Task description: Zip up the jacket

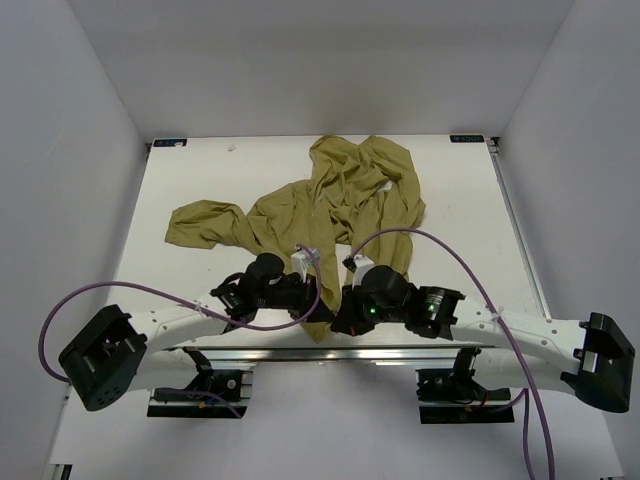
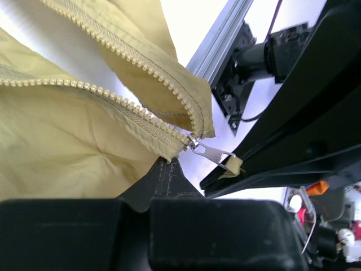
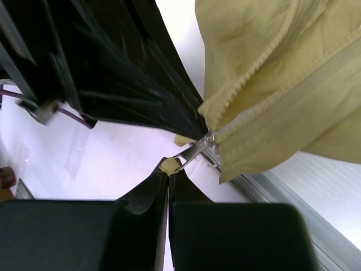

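Seen from above, the jacket lies crumpled on the white table. One sleeve trails to the left, the bulk is heaped toward the far middle, and the lower hem is drawn down to the near edge, where both arms meet over it. The left gripper has its jaws pressed together on the very corner of the hem. The left wrist view shows the dark fingertips closing to a point on the olive cloth just beneath the bottom of the zipper. From there the two rows of pale zipper teeth run up and to the left, spread apart and unjoined along the length that shows. They converge at the metal slider, which sits at the bottom end of the track. The pull tab sticks out to the right of the slider, away from the cloth. The right gripper is clamped on the small tan tip of that tab, its fingers meeting with no gap. The two grippers sit almost touching, with the slider between them. An aluminium rail runs along the near table edge. Two small dark tags at the far corners of the table carry marks too small to read.
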`<action>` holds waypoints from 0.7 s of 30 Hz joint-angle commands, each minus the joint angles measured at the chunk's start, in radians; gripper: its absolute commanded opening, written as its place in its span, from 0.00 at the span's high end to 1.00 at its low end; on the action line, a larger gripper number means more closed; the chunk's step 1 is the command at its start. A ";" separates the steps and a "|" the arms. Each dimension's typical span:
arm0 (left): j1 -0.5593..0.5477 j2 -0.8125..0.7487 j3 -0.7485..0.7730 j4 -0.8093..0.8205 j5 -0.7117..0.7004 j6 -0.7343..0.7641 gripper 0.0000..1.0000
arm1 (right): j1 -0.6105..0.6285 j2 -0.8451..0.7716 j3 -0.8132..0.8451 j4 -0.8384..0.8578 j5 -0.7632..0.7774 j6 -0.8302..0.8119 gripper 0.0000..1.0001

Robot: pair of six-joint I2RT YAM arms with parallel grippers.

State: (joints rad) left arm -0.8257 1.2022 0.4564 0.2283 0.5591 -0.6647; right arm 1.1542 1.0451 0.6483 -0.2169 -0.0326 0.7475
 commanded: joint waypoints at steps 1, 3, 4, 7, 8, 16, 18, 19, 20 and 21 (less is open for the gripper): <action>-0.018 -0.026 0.037 -0.064 -0.036 0.059 1.00 | -0.034 0.023 0.083 -0.051 -0.053 -0.014 1.00; -0.027 -0.027 0.045 -0.087 -0.048 0.071 1.00 | -0.060 0.033 0.126 -0.114 -0.081 -0.013 1.00; -0.032 -0.030 0.047 -0.089 -0.048 0.074 1.00 | -0.088 0.044 0.140 -0.134 -0.088 -0.014 1.00; -0.046 -0.032 0.053 -0.093 -0.054 0.079 1.00 | -0.174 0.067 0.165 -0.148 -0.180 -0.013 1.00; -0.050 -0.029 0.057 -0.101 -0.053 0.080 1.00 | -0.194 0.072 0.163 -0.139 -0.232 -0.011 1.00; -0.067 -0.006 0.050 -0.099 -0.033 0.083 1.00 | -0.300 0.194 0.160 -0.018 -0.395 0.052 1.00; -0.066 0.008 0.048 -0.125 -0.034 0.083 1.00 | -0.321 0.214 0.169 -0.003 -0.431 0.059 1.00; -0.067 0.010 0.047 -0.132 -0.027 0.085 1.00 | -0.327 0.217 0.178 0.007 -0.434 0.064 1.00; -0.069 0.011 0.039 -0.142 -0.024 0.083 1.00 | -0.333 0.219 0.180 0.011 -0.434 0.067 1.00; -0.067 0.011 0.034 -0.148 -0.024 0.083 1.00 | -0.344 0.225 0.179 0.017 -0.434 0.070 1.00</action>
State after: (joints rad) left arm -0.8837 1.2140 0.4919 0.1249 0.5163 -0.5938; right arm 0.8375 1.2701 0.7727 -0.2794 -0.4160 0.7918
